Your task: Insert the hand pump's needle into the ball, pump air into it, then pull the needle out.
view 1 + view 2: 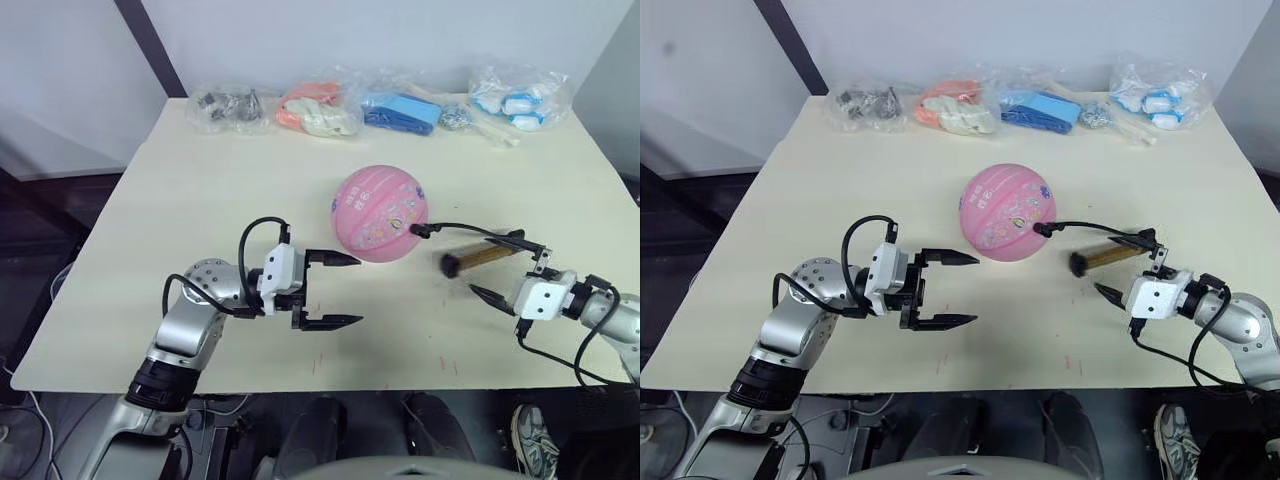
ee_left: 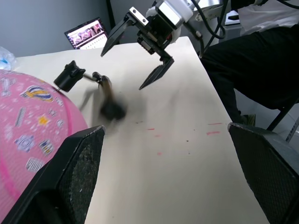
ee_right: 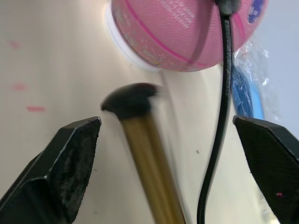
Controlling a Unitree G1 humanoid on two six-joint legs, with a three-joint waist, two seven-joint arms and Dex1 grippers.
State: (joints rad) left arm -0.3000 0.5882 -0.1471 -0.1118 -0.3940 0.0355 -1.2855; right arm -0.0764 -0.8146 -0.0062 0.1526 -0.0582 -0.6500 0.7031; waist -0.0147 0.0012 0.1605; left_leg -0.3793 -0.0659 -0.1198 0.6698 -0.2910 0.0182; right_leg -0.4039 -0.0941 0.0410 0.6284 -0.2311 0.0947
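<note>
Both grippers, left (image 1: 335, 290) and right (image 1: 505, 268), are wide open (holding nothing). Hand pump (image 1: 482, 257) lies between the right fingers; its hose fitting touches the ball (image 1: 379, 213).

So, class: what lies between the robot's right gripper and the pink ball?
The hand pump and its hose, seen between right gripper and ball in the left eye view.

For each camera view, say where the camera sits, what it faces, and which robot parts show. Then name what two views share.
Head eyes: look forward and down at the table, both arms, ball, hand pump.
Left wrist: behind the open left claw, faces the ball and right claw.
Right wrist: behind the open right claw, faces the pump and ball.
Shared: both wrist views show ball and pump.
</note>
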